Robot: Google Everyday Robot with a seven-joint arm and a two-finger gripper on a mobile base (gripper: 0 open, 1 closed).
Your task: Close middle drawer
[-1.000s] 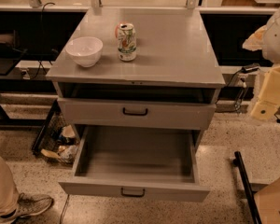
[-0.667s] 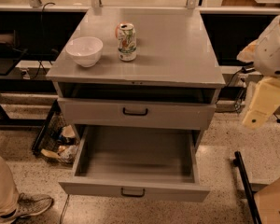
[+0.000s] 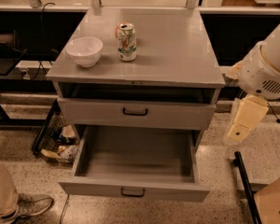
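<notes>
The middle drawer is pulled far out of the grey cabinet toward me. Its low flat front carries a small black bar handle, and its deep grey tray has nothing in it. Above it the taller-fronted drawer stands slightly out, with a dark gap under the cabinet top. The lowest drawer is hidden under the open one. My gripper hangs as a cream piece below the white arm, to the right of the cabinet, level with the upper drawer and apart from both drawers.
A white bowl and a drink can stand on the cabinet top. A wire basket of clutter sits at the cabinet's left. A person's leg and shoe are at bottom left. A black bar and a cardboard box are at bottom right.
The arm and gripper have moved left and down, closer to the cabinet's right side. The drawers, bowl and can have not moved.
</notes>
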